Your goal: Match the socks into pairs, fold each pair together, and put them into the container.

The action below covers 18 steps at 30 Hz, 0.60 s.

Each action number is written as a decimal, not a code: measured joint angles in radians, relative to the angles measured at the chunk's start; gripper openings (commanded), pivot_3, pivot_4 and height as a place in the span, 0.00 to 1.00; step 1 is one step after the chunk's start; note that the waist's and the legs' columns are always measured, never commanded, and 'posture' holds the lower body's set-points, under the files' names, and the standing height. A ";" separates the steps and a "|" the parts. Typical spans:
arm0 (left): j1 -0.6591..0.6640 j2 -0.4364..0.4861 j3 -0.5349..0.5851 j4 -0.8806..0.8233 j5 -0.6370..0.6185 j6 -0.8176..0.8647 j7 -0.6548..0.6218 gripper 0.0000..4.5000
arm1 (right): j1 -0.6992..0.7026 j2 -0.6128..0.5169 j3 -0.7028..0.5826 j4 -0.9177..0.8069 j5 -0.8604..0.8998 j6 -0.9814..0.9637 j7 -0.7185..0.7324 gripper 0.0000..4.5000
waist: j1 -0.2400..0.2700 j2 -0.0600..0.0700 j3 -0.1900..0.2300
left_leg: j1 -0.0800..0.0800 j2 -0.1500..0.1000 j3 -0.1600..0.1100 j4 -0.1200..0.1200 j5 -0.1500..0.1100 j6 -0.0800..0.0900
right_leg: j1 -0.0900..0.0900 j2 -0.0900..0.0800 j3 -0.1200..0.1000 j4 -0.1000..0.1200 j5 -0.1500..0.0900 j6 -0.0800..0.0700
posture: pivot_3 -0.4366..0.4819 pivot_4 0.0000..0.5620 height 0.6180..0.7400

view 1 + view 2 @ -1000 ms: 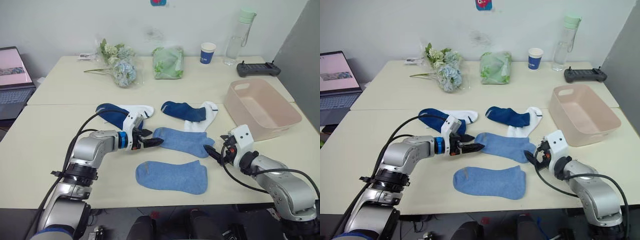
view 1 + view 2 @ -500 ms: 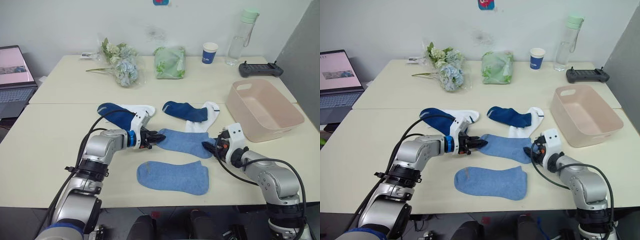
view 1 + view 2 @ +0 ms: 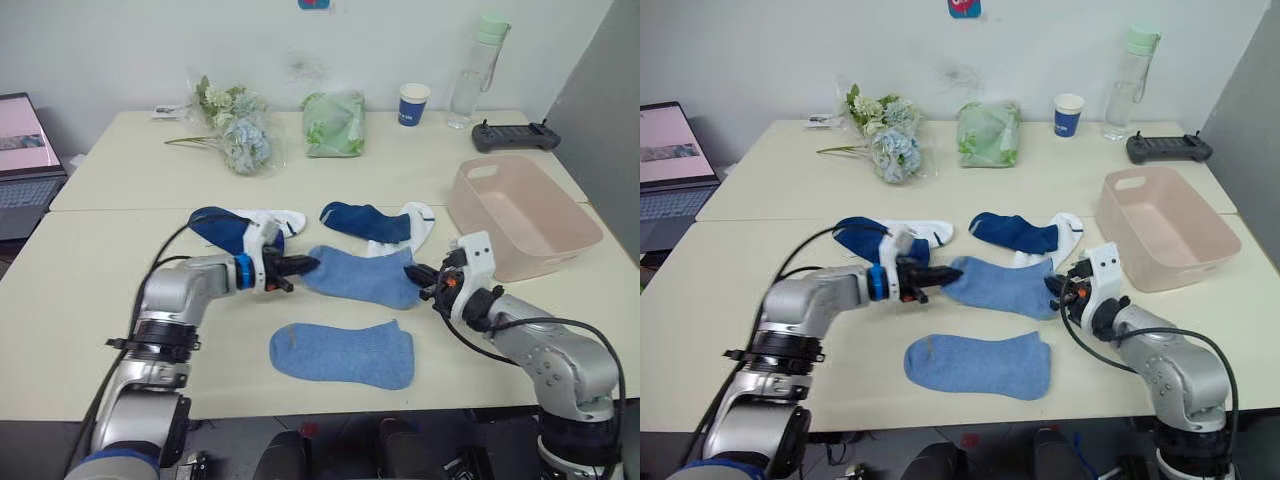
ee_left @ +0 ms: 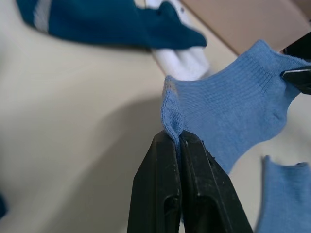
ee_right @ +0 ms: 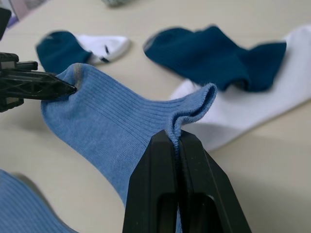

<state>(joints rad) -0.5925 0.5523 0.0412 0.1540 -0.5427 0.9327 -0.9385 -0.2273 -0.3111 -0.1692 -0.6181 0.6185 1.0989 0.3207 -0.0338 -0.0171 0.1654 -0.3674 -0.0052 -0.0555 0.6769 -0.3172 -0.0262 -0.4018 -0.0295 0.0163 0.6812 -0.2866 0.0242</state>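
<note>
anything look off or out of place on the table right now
Nothing stands out. The left gripper and right gripper each pinch an end of one light blue sock; the other socks lie flat and unpaired, and the container sits upright.

left claw [image 3: 303,267]: pinched closed | right claw [image 3: 418,273]: pinched closed, arms extended inward

Flowers, green bag [image 3: 334,124], blue cup [image 3: 413,104], bottle [image 3: 475,70] and controller [image 3: 515,137] sit on the table [image 3: 90,260], a laptop beside it.
</note>
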 measured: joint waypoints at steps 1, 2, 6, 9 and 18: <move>0.024 0.040 0.014 -0.035 -0.026 0.029 -0.019 0.00 | 0.007 0.006 -0.016 -0.036 0.035 0.025 -0.006 0.01 | -0.001 0.000 0.000 | 0.000 0.000 0.000 -0.001 0.000 0.000 | -0.001 0.000 0.000 0.000 0.000 0.000 | 0.48 0.27 1.00; 0.056 0.079 0.035 -0.071 -0.055 0.069 -0.037 0.00 | 0.019 0.010 -0.031 -0.081 0.078 0.054 -0.016 0.01 | -0.001 0.000 0.000 | 0.000 0.000 0.000 -0.001 0.000 0.000 | -0.001 0.000 0.000 0.000 0.000 0.000 | 0.48 0.27 1.00; 0.165 0.167 0.097 -0.203 -0.162 0.203 -0.058 0.00 | 0.072 0.015 -0.053 -0.183 0.231 0.150 -0.041 0.01 | 0.003 0.000 0.000 | -0.001 0.000 -0.001 0.000 0.000 0.000 | -0.001 -0.001 0.000 -0.001 0.000 0.000 | 0.48 0.27 1.00; 0.257 0.202 0.141 -0.307 -0.230 0.261 -0.063 0.00 | 0.104 0.012 -0.062 -0.217 0.330 0.188 -0.065 0.01 | 0.005 0.000 0.000 | -0.001 -0.001 0.000 0.000 0.000 0.000 | 0.000 -0.003 -0.001 -0.001 0.000 0.000 | 0.48 0.27 1.00; 0.544 0.167 0.204 -0.567 -0.334 0.276 0.026 0.00 | 0.253 -0.080 -0.050 -0.261 0.422 0.163 -0.127 0.01 | 0.005 0.000 0.000 | 0.003 -0.001 0.000 0.000 0.000 0.000 | 0.005 -0.003 -0.001 -0.001 0.000 0.000 | 0.48 0.27 1.00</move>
<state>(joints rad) -0.0485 0.7192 0.2456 -0.4129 -0.8769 1.2087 -0.9120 0.0261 -0.3907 -0.2193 -0.8795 1.0402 1.2624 0.1939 -0.0288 -0.0171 0.1654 -0.3646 -0.0058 -0.0557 0.6766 -0.3173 -0.0260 -0.3966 -0.0326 0.0150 0.6797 -0.2868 0.0245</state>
